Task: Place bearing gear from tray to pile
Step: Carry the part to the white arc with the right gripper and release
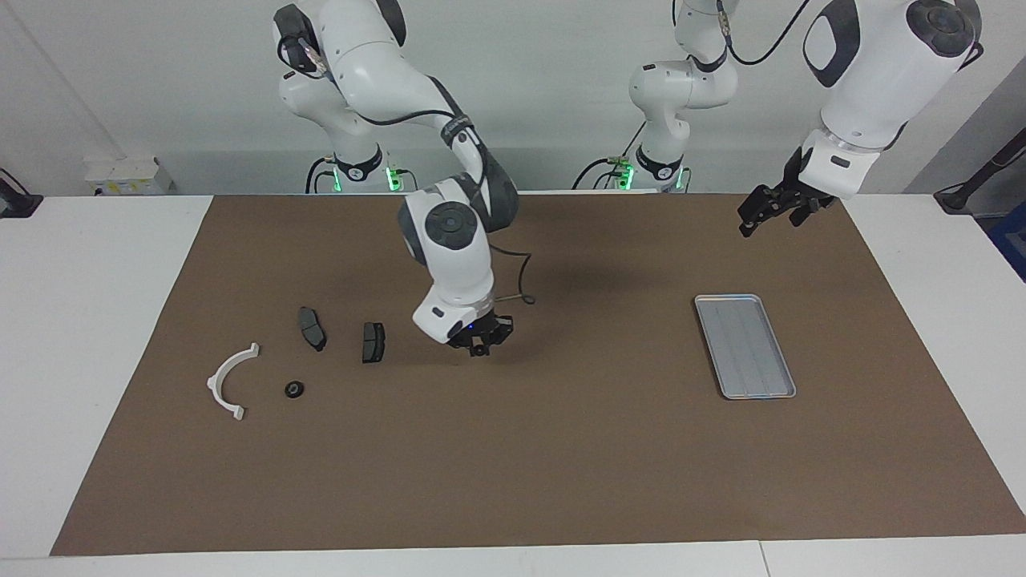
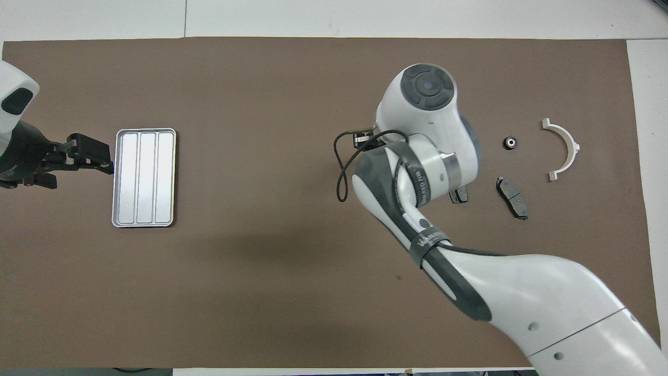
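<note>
My right gripper [image 1: 479, 347] hangs just above the brown mat, shut on a small dark bearing gear [image 1: 478, 351]. It is over the mat beside the brake pad [image 1: 373, 342] at the pile's edge. The pile also has a second brake pad [image 1: 312, 328], a white semicircular bracket [image 1: 215, 378] and another small black bearing gear [image 1: 294, 389]. In the overhead view the right arm's wrist covers its gripper and part of one brake pad [image 2: 460, 195]. The silver tray [image 1: 745, 344] lies toward the left arm's end. My left gripper [image 1: 749, 223] waits open in the air above the mat, beside the tray.
The brown mat [image 1: 561, 465] covers most of the white table. A black cable loops off the right wrist [image 2: 342, 172]. The right arm's forearm spans the mat from its base to the pile in the overhead view.
</note>
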You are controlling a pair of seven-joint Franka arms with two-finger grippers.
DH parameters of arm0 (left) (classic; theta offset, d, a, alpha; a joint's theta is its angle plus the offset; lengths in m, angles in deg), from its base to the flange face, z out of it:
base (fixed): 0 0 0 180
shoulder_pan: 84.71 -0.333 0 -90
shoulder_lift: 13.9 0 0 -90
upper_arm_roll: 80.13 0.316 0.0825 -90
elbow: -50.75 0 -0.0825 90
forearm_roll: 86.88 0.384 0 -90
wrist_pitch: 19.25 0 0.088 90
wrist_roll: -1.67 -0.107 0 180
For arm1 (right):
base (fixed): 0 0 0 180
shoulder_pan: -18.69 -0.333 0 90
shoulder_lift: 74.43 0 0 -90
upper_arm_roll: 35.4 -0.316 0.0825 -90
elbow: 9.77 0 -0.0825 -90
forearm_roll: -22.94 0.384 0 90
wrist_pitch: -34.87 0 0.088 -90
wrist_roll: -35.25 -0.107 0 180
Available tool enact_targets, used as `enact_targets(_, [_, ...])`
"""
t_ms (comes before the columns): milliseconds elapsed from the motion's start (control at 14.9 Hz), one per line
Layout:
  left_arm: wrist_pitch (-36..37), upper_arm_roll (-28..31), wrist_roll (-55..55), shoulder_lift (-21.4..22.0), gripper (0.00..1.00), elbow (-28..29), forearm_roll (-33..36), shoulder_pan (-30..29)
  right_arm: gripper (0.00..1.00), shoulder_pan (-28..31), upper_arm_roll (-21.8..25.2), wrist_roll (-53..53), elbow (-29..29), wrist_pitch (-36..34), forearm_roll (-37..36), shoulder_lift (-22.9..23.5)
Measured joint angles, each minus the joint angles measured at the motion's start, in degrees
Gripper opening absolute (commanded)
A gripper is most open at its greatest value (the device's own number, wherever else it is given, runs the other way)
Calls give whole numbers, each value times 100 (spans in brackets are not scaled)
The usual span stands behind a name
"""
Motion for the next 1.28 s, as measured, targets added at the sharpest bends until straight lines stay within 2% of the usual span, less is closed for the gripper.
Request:
enact_targets(201, [0, -1, 0, 0, 100, 0, 0, 0, 0, 904, 14, 1452, 92, -385, 8, -190])
enact_targets(403, [0, -1, 0, 0, 100, 0, 0, 0, 0, 1618, 12, 2623, 41, -422, 23, -195])
enact_targets(537, [0, -2, 0, 0, 100, 0, 0, 0, 0, 1716, 9, 2819, -111, -350, 29, -197])
enact_targets(940, [0, -2, 0, 0, 100, 0, 0, 0, 0, 1698, -27, 3064, -789, 440, 28, -195])
enact_targets(1275, [0, -2, 0, 0, 100, 0, 0, 0, 0, 1954, 1, 3599, -1016, 715, 28, -188])
